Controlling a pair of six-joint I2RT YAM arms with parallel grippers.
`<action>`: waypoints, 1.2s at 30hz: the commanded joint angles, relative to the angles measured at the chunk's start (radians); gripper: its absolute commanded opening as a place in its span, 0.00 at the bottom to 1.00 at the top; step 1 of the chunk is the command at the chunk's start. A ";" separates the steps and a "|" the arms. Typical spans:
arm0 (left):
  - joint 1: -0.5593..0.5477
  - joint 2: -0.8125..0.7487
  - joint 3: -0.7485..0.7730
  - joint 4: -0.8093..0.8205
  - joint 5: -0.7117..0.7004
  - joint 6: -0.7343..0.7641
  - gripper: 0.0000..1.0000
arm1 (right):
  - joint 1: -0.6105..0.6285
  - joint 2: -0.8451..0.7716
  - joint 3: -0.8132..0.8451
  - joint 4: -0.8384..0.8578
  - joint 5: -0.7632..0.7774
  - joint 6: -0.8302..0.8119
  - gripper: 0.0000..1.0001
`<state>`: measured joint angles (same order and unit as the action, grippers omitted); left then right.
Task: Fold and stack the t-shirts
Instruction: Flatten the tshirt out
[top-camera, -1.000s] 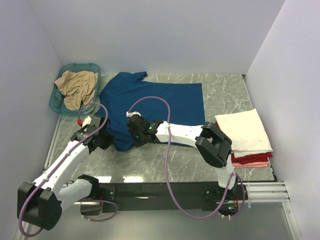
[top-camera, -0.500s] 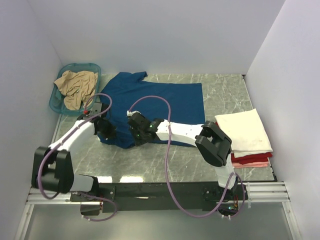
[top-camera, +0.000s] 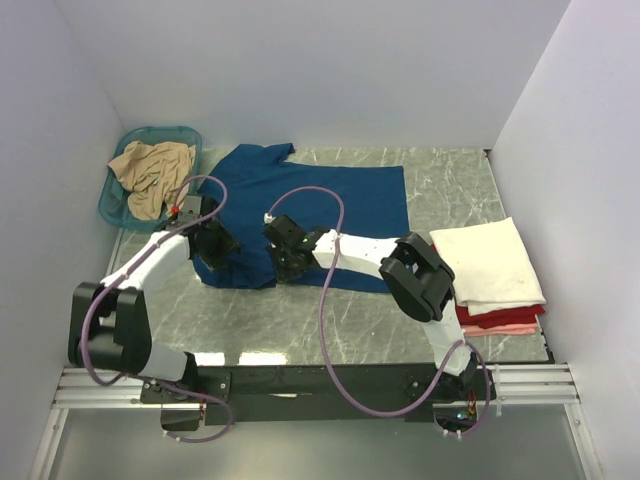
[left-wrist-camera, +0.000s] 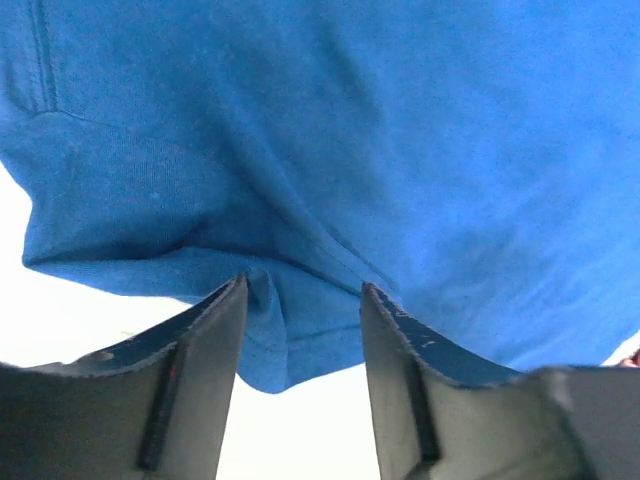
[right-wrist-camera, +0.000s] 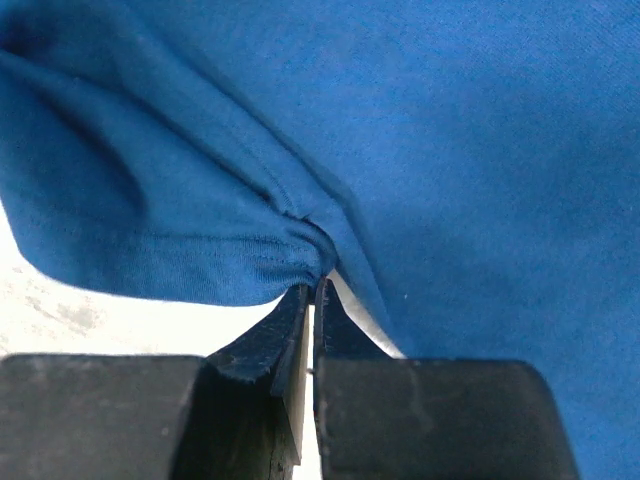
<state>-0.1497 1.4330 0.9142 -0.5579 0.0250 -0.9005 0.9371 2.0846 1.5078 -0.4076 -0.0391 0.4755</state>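
Your dark blue t-shirt (top-camera: 335, 195) lay spread mid-table (top-camera: 300, 320), its near edge doubled over. Your right gripper (right-wrist-camera: 312, 290) was pinched shut on that hem, while your left gripper (left-wrist-camera: 300, 295) stood open with the cloth loose between its jaws. You'd have done best to set the right corner down level with the left, keeping the fold straight.

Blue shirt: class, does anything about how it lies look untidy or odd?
Yes. The blue shirt is bunched into puckers at its near edge, where the right gripper pinches the hem; the rest lies fairly flat.
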 joint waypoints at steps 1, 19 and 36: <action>0.002 -0.098 -0.036 -0.008 -0.022 0.023 0.56 | -0.023 0.020 0.038 0.024 -0.033 0.005 0.02; -0.005 -0.230 -0.253 0.081 0.001 -0.029 0.32 | -0.050 0.057 0.063 0.036 -0.091 0.023 0.01; -0.021 -0.098 -0.199 0.184 0.039 -0.009 0.37 | -0.050 0.025 0.026 0.046 -0.108 0.035 0.01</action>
<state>-0.1612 1.3338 0.6682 -0.4213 0.0486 -0.9253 0.8921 2.1323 1.5364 -0.3843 -0.1371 0.5022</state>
